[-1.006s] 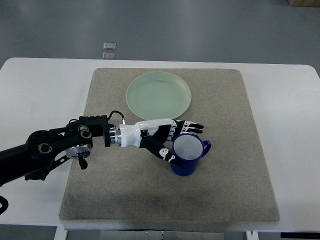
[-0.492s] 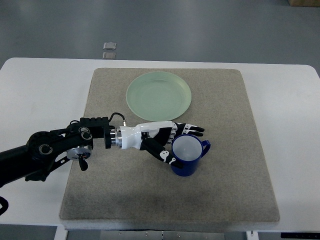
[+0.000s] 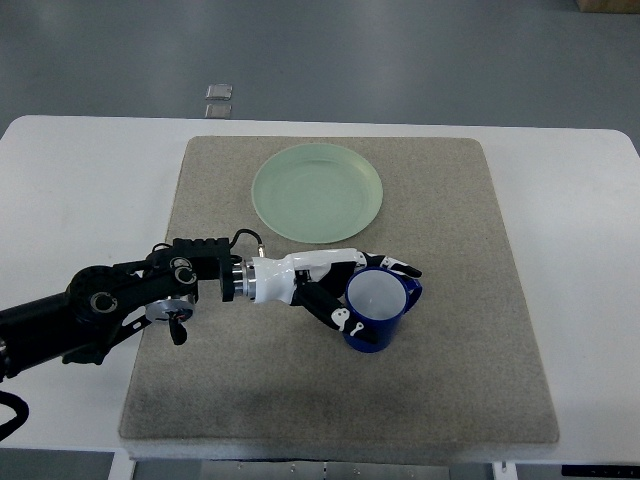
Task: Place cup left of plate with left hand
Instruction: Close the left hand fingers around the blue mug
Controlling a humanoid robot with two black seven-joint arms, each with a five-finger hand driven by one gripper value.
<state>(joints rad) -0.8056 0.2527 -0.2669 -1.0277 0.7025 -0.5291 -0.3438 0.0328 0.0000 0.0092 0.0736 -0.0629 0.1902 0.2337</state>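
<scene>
Blue cup (image 3: 374, 314): upright on the grey mat (image 3: 480, 300), below and right of the plate. Left hand (image 3: 340, 285): fingers are curled round the cup's near and far sides; full contact cannot be confirmed. Step judged: grasping. Green plate (image 3: 317, 192): farther back. A lift and leftward carry are required next.

cup (image 3: 375, 310): showing deep blue outside, pale whitish inside
plate (image 3: 317, 192): showing plain pale green
left hand (image 3: 345, 288): wearing white shells over black joints and fingers
arm (image 3: 120, 300): showing black with a silver disc
mat (image 3: 340, 290): lying speckled grey-beige
table (image 3: 70, 190): showing plain white
floor (image 3: 320, 55): showing grey
</scene>
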